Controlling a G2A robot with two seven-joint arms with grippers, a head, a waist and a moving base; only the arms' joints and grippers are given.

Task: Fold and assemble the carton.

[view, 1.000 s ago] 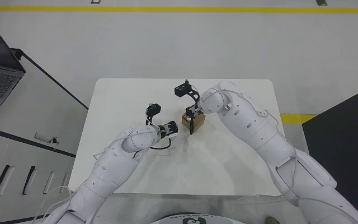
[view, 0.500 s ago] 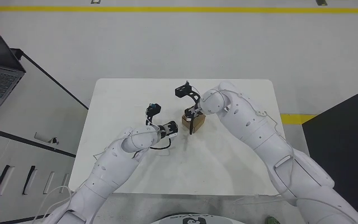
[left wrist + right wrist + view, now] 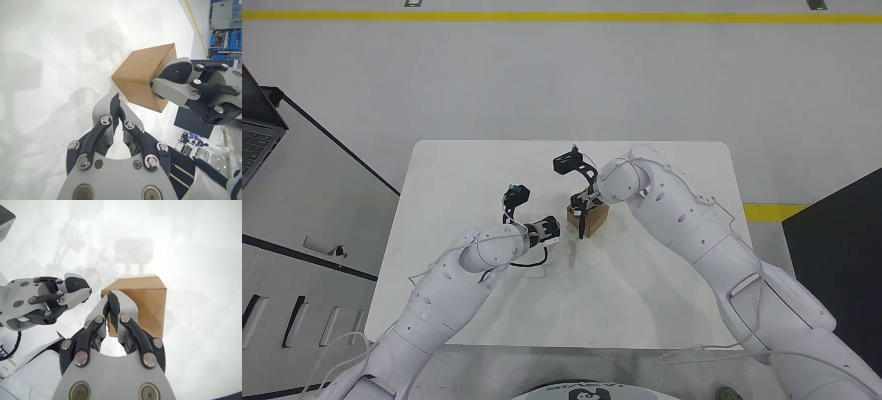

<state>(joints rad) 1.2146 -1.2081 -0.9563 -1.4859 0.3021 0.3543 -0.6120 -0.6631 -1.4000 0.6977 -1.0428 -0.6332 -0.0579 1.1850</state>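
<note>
1. The carton (image 3: 594, 213) is found erected into a box near the tabletop (image 3: 642, 300) centre, slightly toward 1 o'clock; closing of its end flaps is judged outstanding.
2. The right claw (image 3: 111, 302) is closed, empty, against a carton wall edge.
3. The left claw (image 3: 117, 108) is closed, empty, just beside the carton at its 8 o'clock.

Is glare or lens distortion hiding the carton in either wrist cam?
Left wrist view: table edge bows with the lens, carton clearly lit, one corner behind the right pincer. Right wrist view: glossy table mirrors faintly, no glare on the carton.
</note>
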